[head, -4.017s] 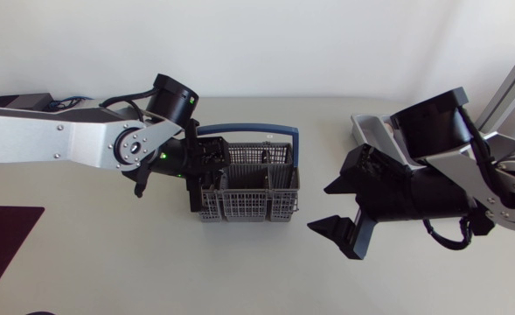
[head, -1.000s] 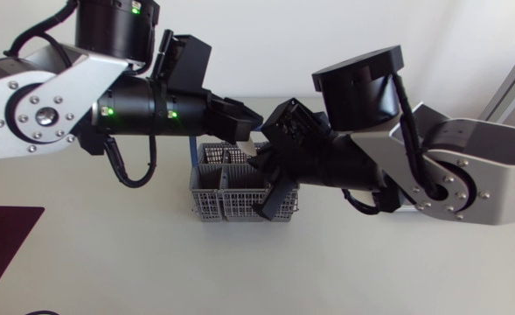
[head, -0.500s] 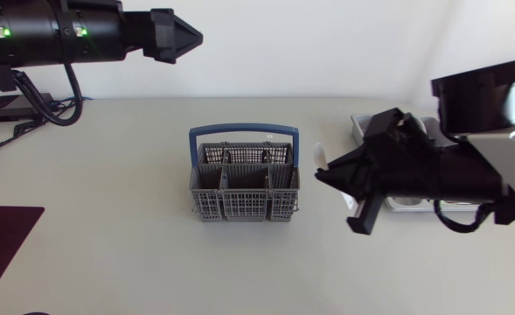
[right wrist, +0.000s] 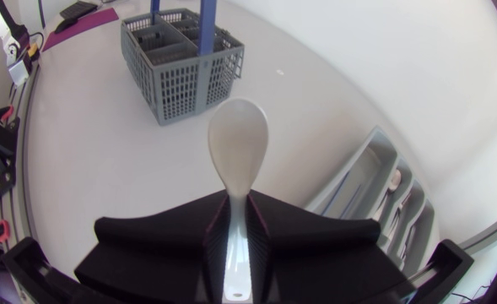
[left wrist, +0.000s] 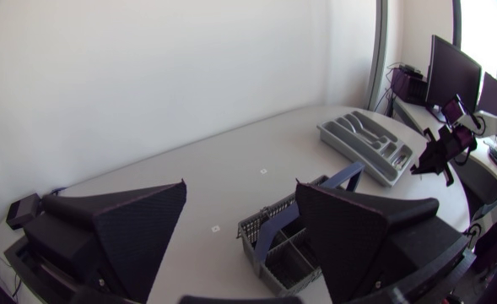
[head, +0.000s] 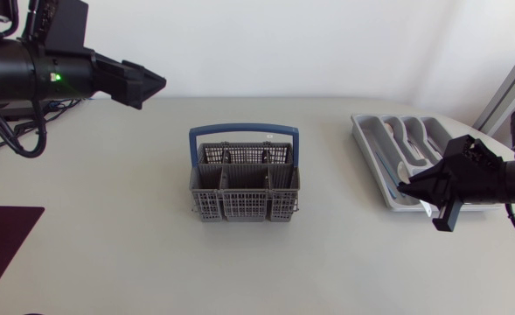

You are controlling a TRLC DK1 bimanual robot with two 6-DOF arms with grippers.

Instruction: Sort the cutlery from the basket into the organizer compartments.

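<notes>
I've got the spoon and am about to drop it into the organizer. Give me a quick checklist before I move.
1. Grip on the spoon: ok. The right gripper is shut on its handle, bowl pointing ahead.
2. Gripper above a compartment: not ok. It is at the front edge of the organizer.
3. Right compartment identified: ok. Spoons can be made out in the organizer.
4. Left gripper out of the way: ok. It is open, empty and far from the organizer.
5. Basket out of the path: ok. It stands upright, apart from the organizer.
</notes>
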